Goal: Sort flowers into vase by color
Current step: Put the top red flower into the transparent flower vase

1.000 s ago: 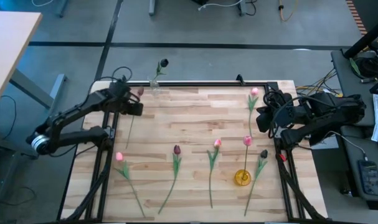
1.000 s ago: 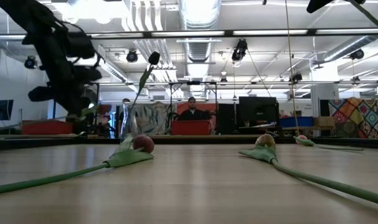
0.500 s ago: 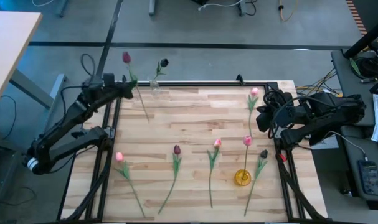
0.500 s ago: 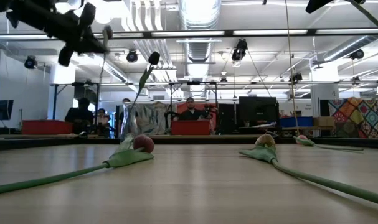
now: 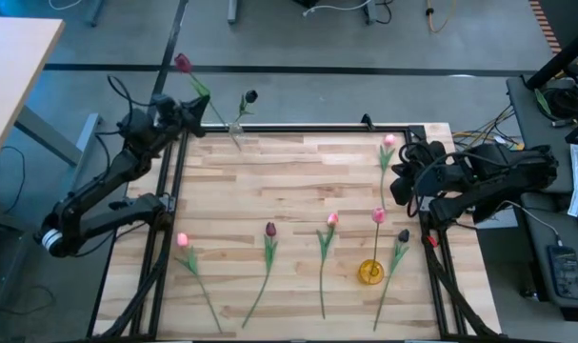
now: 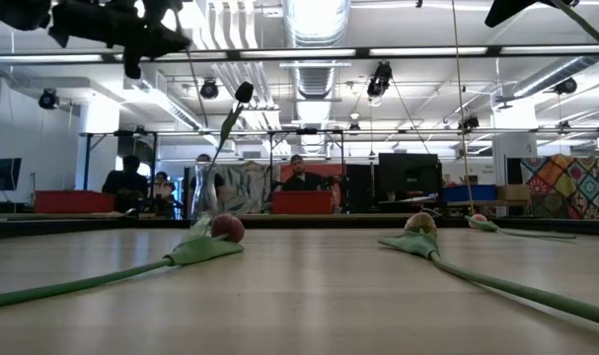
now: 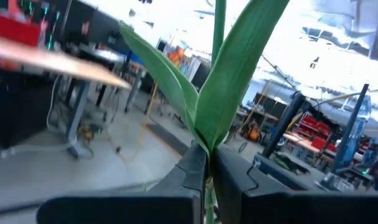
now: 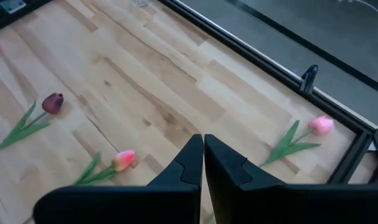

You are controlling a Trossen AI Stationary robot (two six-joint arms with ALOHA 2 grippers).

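Observation:
My left gripper (image 5: 191, 121) is raised over the table's far left corner, shut on a dark maroon tulip (image 5: 182, 64). Its leaves (image 7: 226, 81) stand above the fingers. Close by, a clear vase (image 5: 236, 128) on the far edge holds a dark tulip (image 5: 250, 96). A yellow vase (image 5: 369, 272) at the near right holds a pink tulip (image 5: 378, 216). Loose tulips lie flat on the table: pink (image 5: 182, 240), maroon (image 5: 269, 230), pink (image 5: 332, 219), dark (image 5: 403, 235) and pink (image 5: 388, 141). My right gripper (image 5: 399, 183) is shut and empty at the right edge. My left gripper pinches the maroon tulip's thin stem (image 7: 208, 163) between its two fingers, just below where the leaves branch off. The fingers lie across the stem. The tulip is lifted clear of the table, head and leaves above the fingers, the lower stem slanting down toward the clear vase.
A black metal frame (image 5: 298, 128) runs along the table's far and side edges. The wooden top (image 5: 298, 181) is bare across its far middle. In the low view people sit in the room behind the table (image 6: 299, 177).
My left gripper has risen from the table's left part and gone toward the far left corner, beside the clear vase. The maroon tulip, which it already held low over the wood, has come up with it and now stands clear of the table, head high. The right arm has kept still.

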